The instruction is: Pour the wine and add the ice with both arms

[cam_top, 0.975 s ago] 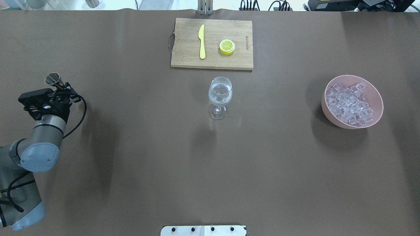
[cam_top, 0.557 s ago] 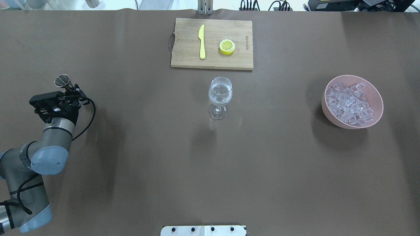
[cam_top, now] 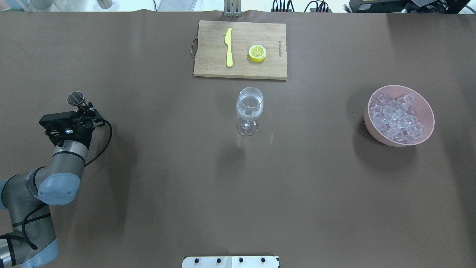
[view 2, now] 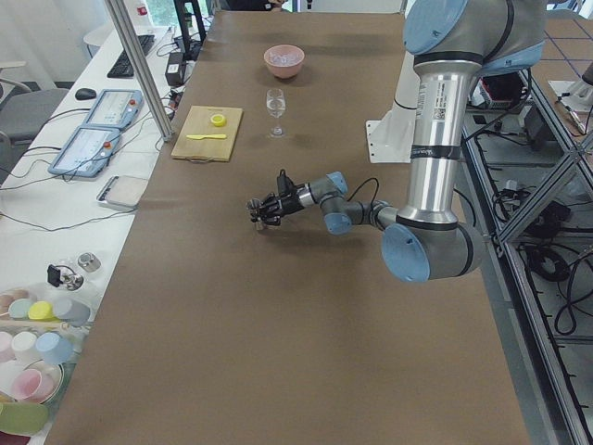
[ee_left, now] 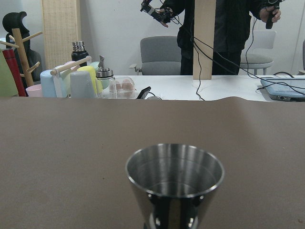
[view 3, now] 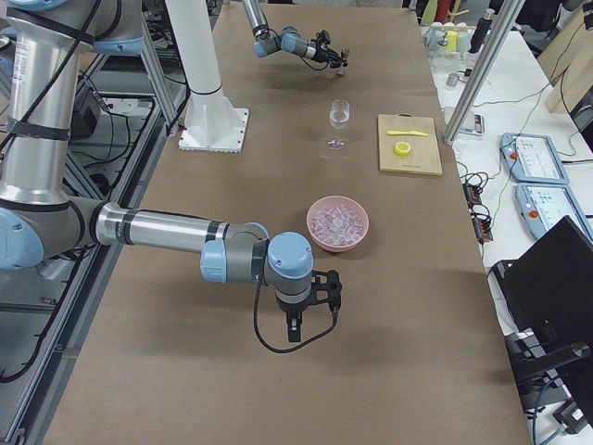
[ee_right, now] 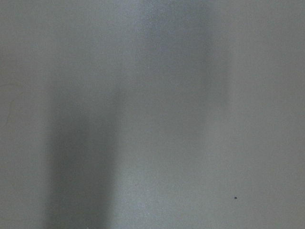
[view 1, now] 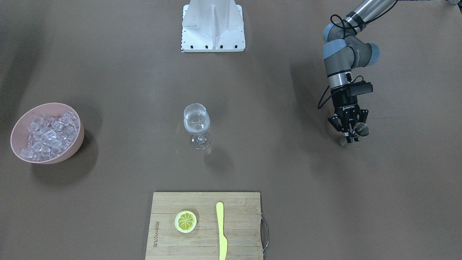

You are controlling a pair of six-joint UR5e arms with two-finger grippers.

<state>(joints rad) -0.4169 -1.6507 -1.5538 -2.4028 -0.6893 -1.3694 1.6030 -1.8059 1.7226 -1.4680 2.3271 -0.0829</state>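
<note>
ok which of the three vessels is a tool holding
The steel cup, gripped by the left tool. The glass and the pink bowl stand alone, far from it.

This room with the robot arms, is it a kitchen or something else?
Most likely a robot lab, not a kitchen. The left arm and right arm work at a long brown table, a side desk holds tablets, and a person stands beyond the table.
</note>
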